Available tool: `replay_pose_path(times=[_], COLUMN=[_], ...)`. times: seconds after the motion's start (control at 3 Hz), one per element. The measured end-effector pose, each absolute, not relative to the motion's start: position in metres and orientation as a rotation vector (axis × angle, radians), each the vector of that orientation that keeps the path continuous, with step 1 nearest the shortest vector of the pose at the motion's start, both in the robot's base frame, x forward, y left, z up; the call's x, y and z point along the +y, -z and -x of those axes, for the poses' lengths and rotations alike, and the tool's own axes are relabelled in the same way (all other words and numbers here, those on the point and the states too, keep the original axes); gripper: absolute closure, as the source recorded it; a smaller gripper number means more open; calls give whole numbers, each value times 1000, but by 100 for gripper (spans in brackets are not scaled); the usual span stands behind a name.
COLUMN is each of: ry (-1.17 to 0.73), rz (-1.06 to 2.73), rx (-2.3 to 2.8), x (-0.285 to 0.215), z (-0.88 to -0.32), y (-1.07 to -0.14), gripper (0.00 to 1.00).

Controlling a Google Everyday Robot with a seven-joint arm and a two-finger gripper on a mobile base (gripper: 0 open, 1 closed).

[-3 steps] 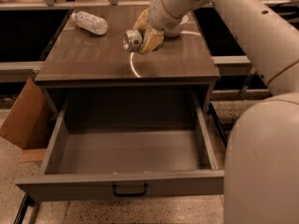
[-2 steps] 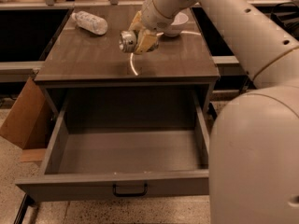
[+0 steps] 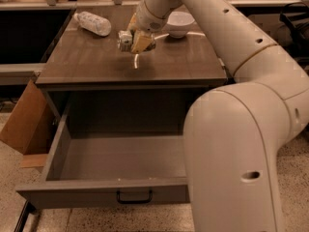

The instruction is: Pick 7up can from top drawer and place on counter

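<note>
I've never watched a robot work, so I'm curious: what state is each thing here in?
top drawer: pulled open, nothing showing inside.
7up can: on its side, being released over the counter.
gripper: over the counter's middle, jaws opening to release the 7up can.
plastic bottle: lying on its side, counter's back left.
white bowl: upright, at the counter's back.

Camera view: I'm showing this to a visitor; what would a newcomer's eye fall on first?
The big white arm fills the right side, reaching to the counter, where its gripper is letting go of the 7up can near the middle. In front, the top drawer stands pulled wide open. A clear bottle lies at the counter's back left.
</note>
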State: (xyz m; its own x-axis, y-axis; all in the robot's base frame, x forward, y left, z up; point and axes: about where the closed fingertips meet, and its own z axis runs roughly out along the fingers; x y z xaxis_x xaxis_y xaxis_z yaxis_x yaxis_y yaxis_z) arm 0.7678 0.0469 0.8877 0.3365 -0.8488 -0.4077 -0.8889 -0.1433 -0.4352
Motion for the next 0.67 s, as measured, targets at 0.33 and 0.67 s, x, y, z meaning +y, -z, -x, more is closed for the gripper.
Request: replay_pose_path(times=[0.33,0.67], ry=[-79,-79], rz=[1994,1999], rx=[1556,1581], x=[51,54], z=[-778,-786], y=[-882,-877], gripper=[11,0])
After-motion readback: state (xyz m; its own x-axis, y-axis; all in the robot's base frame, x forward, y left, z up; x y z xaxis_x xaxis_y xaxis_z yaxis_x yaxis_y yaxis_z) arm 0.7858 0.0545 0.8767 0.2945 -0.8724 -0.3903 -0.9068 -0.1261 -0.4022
